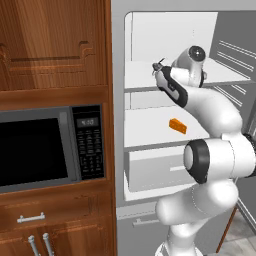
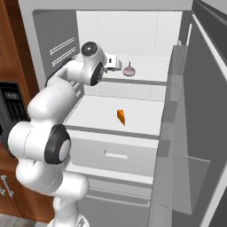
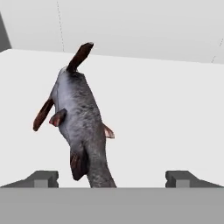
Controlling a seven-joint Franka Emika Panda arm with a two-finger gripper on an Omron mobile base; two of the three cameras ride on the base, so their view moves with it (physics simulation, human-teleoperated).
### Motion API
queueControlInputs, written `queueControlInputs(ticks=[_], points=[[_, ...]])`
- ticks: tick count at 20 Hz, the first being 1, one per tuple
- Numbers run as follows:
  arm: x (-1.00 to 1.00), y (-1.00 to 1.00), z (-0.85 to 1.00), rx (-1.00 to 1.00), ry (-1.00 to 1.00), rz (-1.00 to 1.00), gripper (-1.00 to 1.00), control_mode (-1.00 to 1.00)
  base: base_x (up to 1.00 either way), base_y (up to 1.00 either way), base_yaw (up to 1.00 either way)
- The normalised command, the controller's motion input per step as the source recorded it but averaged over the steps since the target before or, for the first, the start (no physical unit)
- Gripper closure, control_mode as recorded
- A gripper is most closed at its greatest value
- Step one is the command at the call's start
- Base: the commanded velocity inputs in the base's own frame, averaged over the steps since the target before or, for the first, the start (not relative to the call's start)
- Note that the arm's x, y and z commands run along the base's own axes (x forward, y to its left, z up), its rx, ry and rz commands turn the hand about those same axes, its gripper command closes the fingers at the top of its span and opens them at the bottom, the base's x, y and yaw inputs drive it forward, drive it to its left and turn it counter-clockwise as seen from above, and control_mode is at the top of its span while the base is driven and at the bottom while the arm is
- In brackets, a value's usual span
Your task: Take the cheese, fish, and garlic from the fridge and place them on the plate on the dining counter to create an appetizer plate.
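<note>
Where the gripper (image 3: 111,178) gapes, fish (image 3: 81,127) lies between.

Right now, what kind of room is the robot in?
Looks like a home kitchen: an open fridge with cheese and garlic on its shelves, beside a microwave built into wooden cabinets.

Matt, rough-skinned fish (image 3: 81,118); smooth shelf (image 3: 166,109)
</note>
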Motion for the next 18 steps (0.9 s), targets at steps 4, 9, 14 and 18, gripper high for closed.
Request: queueControlInputs(ticks=[4, 9, 14, 18], points=[[0.23, 0.07, -0.19, 0.00, 0.00, 0.00, 1.00, -1.00, 0.00, 0.00, 0.00], [0.02, 0.00, -0.01, 0.00, -0.01, 0.00, 1.00, -1.00, 0.00, 0.00, 0.00], [-0.43, -0.11, 0.00, 0.00, -0.07, 0.00, 1.00, -1.00, 0.00, 0.00, 0.00], [-1.00, -0.27, 0.00, 0.00, -0.14, 0.00, 1.00, -1.00, 0.00, 0.00, 0.00]])
